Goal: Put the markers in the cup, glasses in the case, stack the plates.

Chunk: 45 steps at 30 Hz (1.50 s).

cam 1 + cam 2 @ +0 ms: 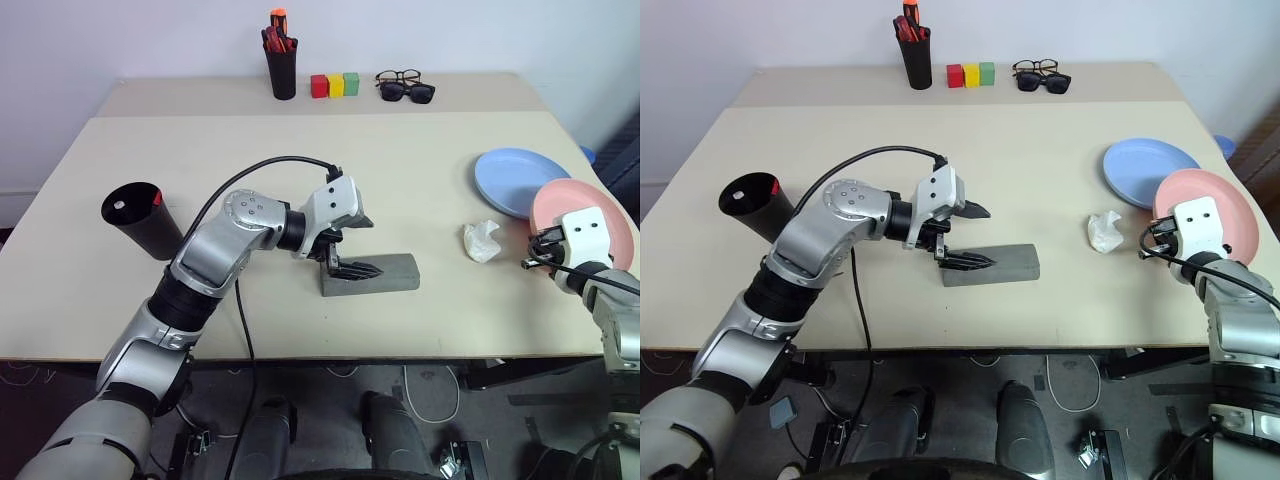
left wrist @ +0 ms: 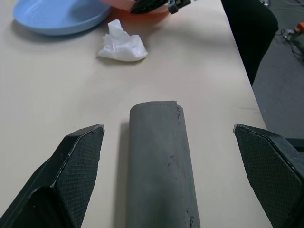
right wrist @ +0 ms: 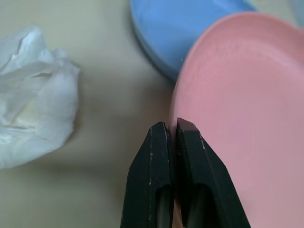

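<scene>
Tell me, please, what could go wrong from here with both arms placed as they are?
1. The right gripper has its jaws shut on the pink plate's rim; such a thin edge grip might slip when lifted, dropping it against the blue plate.
2. The crumpled tissue lies beside the plates and might get dragged along.
3. The left gripper, jaws open, straddles the closed grey case; pushing down might shove it along the table instead of opening it.

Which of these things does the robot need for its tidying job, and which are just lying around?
For the job: black cup, wire glasses, grey case, blue plate, pink plate.
Just lying about: pen holder with red pens, three coloured blocks, black sunglasses, crumpled tissue.
</scene>
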### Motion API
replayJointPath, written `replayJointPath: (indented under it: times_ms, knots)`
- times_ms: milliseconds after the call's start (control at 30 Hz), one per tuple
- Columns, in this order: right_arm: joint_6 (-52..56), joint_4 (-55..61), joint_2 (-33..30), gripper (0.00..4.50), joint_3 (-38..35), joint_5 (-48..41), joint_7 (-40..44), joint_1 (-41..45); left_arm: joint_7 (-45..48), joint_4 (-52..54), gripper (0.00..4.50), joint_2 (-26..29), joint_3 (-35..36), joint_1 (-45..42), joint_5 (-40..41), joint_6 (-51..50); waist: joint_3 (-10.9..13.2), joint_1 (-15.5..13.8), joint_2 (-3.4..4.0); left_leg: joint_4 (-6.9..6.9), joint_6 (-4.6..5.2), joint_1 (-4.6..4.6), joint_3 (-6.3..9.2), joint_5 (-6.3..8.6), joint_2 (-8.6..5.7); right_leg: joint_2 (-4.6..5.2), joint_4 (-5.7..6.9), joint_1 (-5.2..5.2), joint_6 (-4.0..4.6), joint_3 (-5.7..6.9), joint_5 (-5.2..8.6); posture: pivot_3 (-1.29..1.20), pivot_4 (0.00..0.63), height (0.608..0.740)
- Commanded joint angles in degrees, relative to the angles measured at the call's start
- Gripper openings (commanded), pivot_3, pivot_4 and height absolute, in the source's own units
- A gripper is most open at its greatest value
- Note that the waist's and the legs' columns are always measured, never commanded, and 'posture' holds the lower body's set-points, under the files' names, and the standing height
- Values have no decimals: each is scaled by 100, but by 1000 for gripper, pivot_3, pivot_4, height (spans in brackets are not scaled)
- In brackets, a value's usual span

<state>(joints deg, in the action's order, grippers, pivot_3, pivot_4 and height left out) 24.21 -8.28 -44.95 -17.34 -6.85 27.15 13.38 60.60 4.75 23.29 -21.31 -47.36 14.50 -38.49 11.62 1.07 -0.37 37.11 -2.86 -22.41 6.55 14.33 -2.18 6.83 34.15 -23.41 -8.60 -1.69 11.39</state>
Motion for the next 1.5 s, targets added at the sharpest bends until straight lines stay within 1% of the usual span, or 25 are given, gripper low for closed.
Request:
replayJointPath:
  times_ms: [33, 200, 333, 533, 700, 933, 1167, 1500]
  knots:
    - [-361, 180, -357, 52, 108, 236, 126, 272, -44, 184, 4500, -41, 72, -6, 72, 23, 0, 10, 0, -1, 0, 0, 0, 0, 0, 0, 0, 0, 0, 0, 0, 0, 150, 740]
    - [-840, -443, -759, 52, 526, 455, 573, 999, -72, 202, 4500, -45, 76, 26, 79, 28, 1, 13, 2, 0, 0, 0, -1, 0, 0, 0, 0, -1, 0, 0, 0, 0, 150, 740]
    - [-1535, -1628, -916, 52, 1029, 746, 961, 1946, -120, 276, 4500, -34, 93, 89, 97, 1, 2, 14, 0, -2, 0, -1, 0, 0, 0, 0, -4, -1, 0, 0, 0, 0, 150, 740]
    - [-2956, -3987, -784, 52, 1844, 1396, 1337, 3515, -255, 485, 4500, 42, 178, 233, 105, -129, 4, 31, 3, -9, -1, -2, -3, 0, 0, 0, -7, -4, -1, 0, 0, 0, 150, 740]
    - [-3611, -5322, -491, 52, 2195, 1690, 1426, 4328, -421, 776, 4500, 171, 260, 410, 177, -338, 5, 122, 2, -12, -1, -3, -1, -1, 0, 0, -8, -4, -1, 0, -1, 0, 150, 740]
    - [-3820, -5997, -161, 52, 2306, 1837, 1576, 4615, -627, 1075, 4500, 284, 355, 522, 292, -613, 6, 158, 3, -11, -4, -1, -1, -2, 0, 0, -4, -4, 0, -1, -1, 0, 150, 740]
    - [-3778, -6224, -126, 52, 2251, 1876, 1481, 4696, -669, 1291, 4500, 428, 448, 597, 446, -715, 6, 158, 3, -11, -4, 0, -1, -2, 0, 0, -3, -4, 0, -1, -1, 0, 150, 740]
    - [-3718, -6301, -143, 52, 2196, 1822, 1480, 4627, -952, 1518, 4500, 148, 1147, 656, 1241, -885, 6, 157, 3, -11, -6, 0, -1, -3, 0, 0, -3, -4, 0, -2, -2, 0, 150, 740]
